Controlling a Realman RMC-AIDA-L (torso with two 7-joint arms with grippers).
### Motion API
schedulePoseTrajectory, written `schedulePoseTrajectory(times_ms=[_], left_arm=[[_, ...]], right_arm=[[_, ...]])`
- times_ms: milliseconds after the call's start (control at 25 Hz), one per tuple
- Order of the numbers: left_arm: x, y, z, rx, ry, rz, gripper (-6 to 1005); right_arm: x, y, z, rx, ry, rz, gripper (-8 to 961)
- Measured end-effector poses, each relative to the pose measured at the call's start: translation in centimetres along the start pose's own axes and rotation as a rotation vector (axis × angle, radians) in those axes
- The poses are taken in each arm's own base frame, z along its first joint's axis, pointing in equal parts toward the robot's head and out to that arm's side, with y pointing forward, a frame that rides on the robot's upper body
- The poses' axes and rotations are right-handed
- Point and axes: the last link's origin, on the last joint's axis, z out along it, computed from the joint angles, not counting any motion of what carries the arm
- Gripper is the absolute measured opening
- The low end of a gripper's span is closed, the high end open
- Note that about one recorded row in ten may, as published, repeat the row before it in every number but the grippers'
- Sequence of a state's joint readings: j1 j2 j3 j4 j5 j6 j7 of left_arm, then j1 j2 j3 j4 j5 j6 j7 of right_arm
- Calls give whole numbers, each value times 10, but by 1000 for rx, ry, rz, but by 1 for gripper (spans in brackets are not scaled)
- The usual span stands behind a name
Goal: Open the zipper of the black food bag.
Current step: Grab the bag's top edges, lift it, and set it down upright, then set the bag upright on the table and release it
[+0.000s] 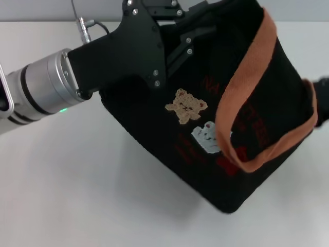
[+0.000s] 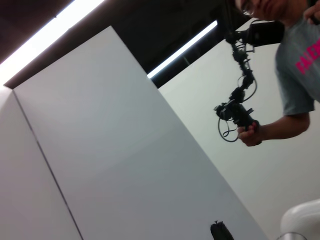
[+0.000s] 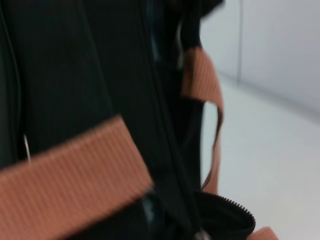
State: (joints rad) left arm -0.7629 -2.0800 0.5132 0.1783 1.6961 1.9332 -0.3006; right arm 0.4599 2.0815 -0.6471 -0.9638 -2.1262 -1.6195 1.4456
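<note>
The black food bag [image 1: 226, 103] is held tipped above the white surface [image 1: 77, 195], filling the centre and right of the head view, its lower corner nearest, bears and red lettering facing up. One orange-brown handle [image 1: 241, 92] loops across that face. The left arm reaches in from the left edge, slanting up to the top centre, where its left end effector [image 1: 172, 13] meets the bag's far upper edge; it is clenched on the bag. The right end effector [image 1: 321, 100] shows only as a dark shape at the right edge, beside the bag. In the right wrist view the zipper [image 3: 230, 205] shows at lower right.
</note>
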Motion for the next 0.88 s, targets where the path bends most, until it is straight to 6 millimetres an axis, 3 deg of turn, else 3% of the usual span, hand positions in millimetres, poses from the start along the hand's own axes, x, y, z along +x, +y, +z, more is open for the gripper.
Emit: schedulePoseTrajectory(times_ms=[280, 440, 640, 880], left_arm=[[-8, 15, -15, 81, -57, -21, 153], [-13, 24, -29, 154, -107, -49, 153], [-29, 46, -49, 232, -238, -132, 153], [-37, 66, -68, 295, -338, -193, 168]], right_arm=[[-30, -18, 6, 82, -133, -48, 237], [-52, -30, -2, 145, -193, -79, 158], [-70, -38, -5, 179, -228, -90, -4], [-75, -39, 5, 183, -282, -68, -1]])
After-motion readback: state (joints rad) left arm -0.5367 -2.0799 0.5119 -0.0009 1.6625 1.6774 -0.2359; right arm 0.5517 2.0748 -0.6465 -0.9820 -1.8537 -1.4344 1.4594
